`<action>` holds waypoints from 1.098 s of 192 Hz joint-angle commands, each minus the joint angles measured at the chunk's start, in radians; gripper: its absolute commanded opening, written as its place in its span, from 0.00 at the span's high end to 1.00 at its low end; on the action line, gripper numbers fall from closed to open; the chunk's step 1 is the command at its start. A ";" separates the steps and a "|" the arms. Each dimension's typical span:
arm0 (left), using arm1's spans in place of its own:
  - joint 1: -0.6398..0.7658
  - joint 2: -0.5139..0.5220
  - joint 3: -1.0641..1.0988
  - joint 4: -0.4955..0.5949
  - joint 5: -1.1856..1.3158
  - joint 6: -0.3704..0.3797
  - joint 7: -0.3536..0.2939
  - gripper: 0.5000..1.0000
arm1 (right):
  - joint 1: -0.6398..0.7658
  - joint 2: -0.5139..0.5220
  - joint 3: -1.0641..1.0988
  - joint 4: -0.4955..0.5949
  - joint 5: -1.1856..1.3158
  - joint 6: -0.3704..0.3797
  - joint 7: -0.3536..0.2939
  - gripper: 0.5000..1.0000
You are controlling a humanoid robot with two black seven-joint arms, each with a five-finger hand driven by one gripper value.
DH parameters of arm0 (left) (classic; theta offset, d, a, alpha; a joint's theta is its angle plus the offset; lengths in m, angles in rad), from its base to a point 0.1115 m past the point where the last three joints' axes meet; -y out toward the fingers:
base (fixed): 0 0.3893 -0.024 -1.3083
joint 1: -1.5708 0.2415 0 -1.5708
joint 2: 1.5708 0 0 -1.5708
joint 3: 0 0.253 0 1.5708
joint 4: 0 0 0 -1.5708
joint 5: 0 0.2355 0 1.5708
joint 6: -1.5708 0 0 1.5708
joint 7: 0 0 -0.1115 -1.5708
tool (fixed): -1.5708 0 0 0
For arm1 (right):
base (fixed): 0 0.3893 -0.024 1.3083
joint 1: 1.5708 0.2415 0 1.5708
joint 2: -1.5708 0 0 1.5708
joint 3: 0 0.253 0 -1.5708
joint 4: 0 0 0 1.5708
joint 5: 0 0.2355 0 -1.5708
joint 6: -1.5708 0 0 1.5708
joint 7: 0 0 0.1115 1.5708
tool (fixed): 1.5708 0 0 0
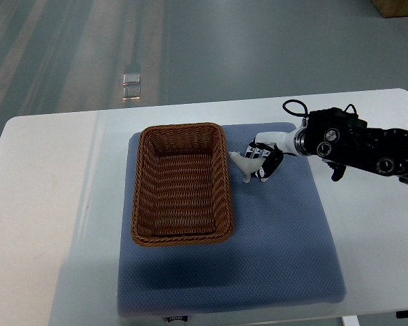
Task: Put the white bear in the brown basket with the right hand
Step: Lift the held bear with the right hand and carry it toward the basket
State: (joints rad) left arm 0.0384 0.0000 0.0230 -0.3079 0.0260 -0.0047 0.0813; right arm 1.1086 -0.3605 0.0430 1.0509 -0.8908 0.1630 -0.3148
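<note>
While clamped in the black-and-white robot right hand (264,160), fingers curled round it, the small white plastic bear (243,165) sits just right of the brown woven wicker basket (181,182), above the blue padded mat (279,231) — not inside yet. Looks like a thin hold, so could slip out mid-carry. Could also clip the basket's tall right rim if moved across too low, maybe shoving the basket left. Nothing else in the way on the white table (47,204). Small shiny metal thing (131,82) on the grey floor far back, irrelevant. No left hand anywhere.
</note>
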 commanded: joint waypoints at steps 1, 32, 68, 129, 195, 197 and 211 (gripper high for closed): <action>0.000 0.000 0.000 0.001 0.000 0.000 0.000 0.00 | 0.005 -0.008 0.000 0.001 -0.005 -0.010 0.005 0.98; 0.000 0.000 0.000 0.000 0.000 0.000 0.000 0.00 | 0.063 -0.064 0.011 0.034 0.010 0.009 0.008 0.99; 0.000 0.000 0.000 0.000 0.000 0.000 0.000 0.00 | 0.168 -0.173 0.017 0.096 0.021 0.073 0.010 0.99; 0.000 0.000 0.005 0.000 0.002 0.000 0.000 0.00 | 0.428 -0.328 0.017 0.213 0.171 0.121 0.008 0.98; 0.000 0.000 0.005 0.000 0.002 0.000 0.000 0.00 | 0.413 -0.152 0.005 0.202 0.178 -0.040 0.066 0.97; 0.000 0.000 0.005 0.000 0.002 0.000 0.000 0.00 | 0.405 -0.140 0.005 0.201 0.176 -0.054 0.069 0.96; 0.000 0.000 0.005 0.000 0.002 0.000 0.000 0.00 | 0.362 -0.055 0.003 0.185 0.170 -0.126 0.086 0.96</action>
State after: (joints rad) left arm 0.0384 0.0000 0.0277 -0.3084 0.0278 -0.0046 0.0813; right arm 1.5218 -0.5187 0.0503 1.2536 -0.7139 0.1354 -0.2550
